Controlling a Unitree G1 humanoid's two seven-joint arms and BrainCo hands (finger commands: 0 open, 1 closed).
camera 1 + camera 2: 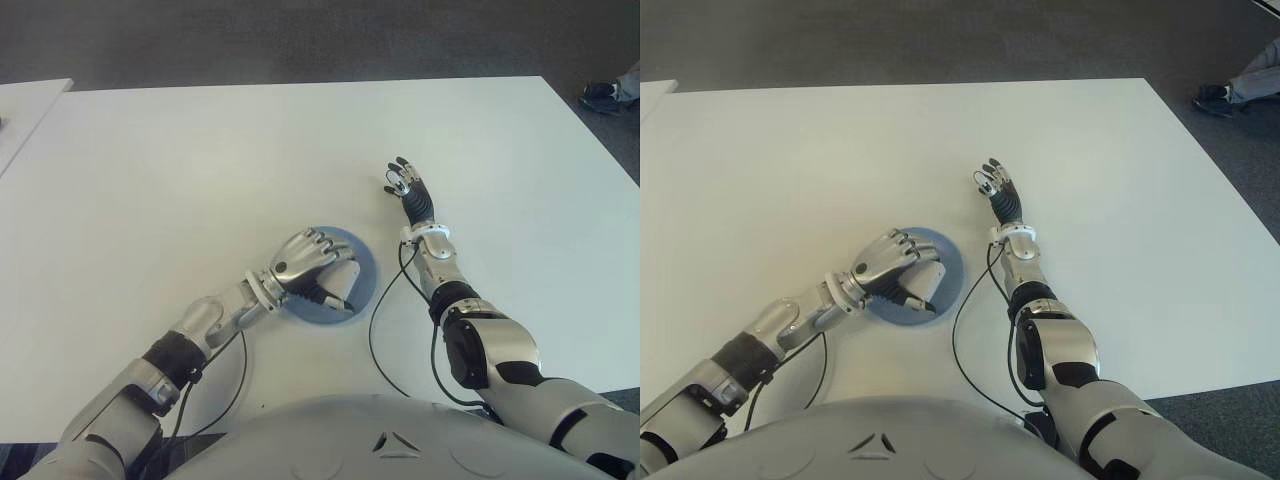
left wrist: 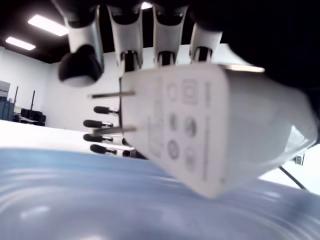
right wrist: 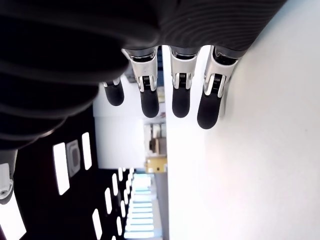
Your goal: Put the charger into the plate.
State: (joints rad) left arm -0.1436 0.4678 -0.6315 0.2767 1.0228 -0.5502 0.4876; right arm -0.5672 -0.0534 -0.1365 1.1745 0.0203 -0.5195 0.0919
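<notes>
The left robot hand (image 1: pixel 312 262) grips the white two-prong plastic charger (image 2: pixel 210 135) just above the round blue plate (image 1: pixel 366 272), release pending; the right robot hand (image 1: pixel 405 185), fingers extended and empty, shows beside the plate on the white bench (image 1: pixel 200 160).

One charger (image 2: pixel 200 130), one plate (image 1: pixel 365 262)

1. The plate (image 1: pixel 362 262) sits on the table (image 1: pixel 200 160), near its front edge and roughly before my middle.
2. My left hand (image 1: pixel 312 262) is over the plate, with the charger (image 2: pixel 210 125) in its grasp just above the plate's surface.
3. My right hand (image 1: pixel 408 187) shows to the right of the plate and farther back, apart from it.
</notes>
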